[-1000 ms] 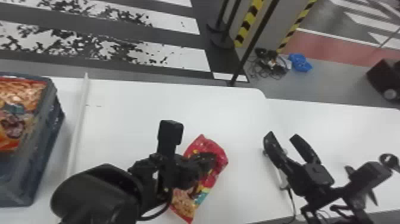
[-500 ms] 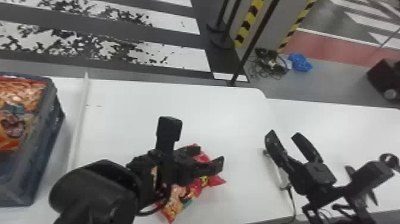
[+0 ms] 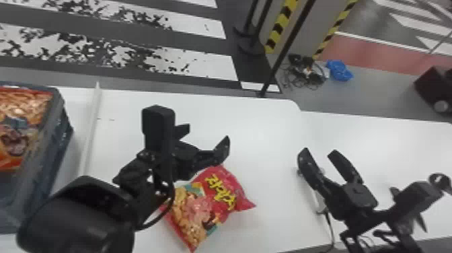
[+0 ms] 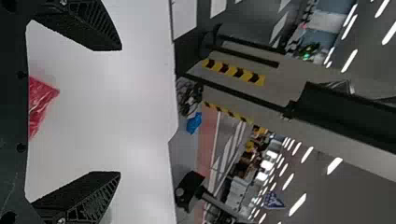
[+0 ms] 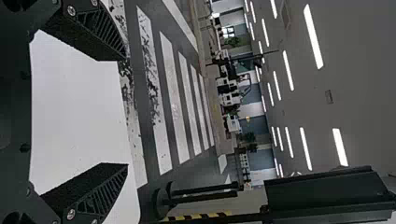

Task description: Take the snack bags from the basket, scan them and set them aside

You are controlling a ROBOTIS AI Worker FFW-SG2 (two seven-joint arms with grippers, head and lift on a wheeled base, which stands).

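- On the white tabletop [image 3: 269, 141], the red snack bag [image 3: 222, 198] lies flat with its printed face up, partly hidden behind the left arm in the head view.
- Left gripper [image 3: 205, 136]: positioned over the tabletop, just beside the far end of the red snack bag. The two fingers are spread wide and grasp nothing. In the left wrist view, a red corner of the bag is visible near the base of the fingers, well back from the tips.
- Right gripper [image 3: 319, 153]: located to the right of the bag and apart from it. Both fingers are released; bare tabletop is visible between them in the right wrist view.
- Black cable [image 3: 331, 232]: runs beside the right gripper toward the near edge of the tabletop.
- White strip [image 3: 90, 134]: set across the tabletop, between the red snack bag and the basket.
- Basket [image 3: 55, 158]: dark blue-grey, located at the left edge of the head view. An orange snack bag [image 3: 20, 134] is inside it, near the rim.
- Floor [image 3: 235, 91]: beyond the tabletop, it carries a black post [image 3: 286, 50], a heap of cables [image 3: 304, 72] and a blue bundle [image 3: 339, 70].
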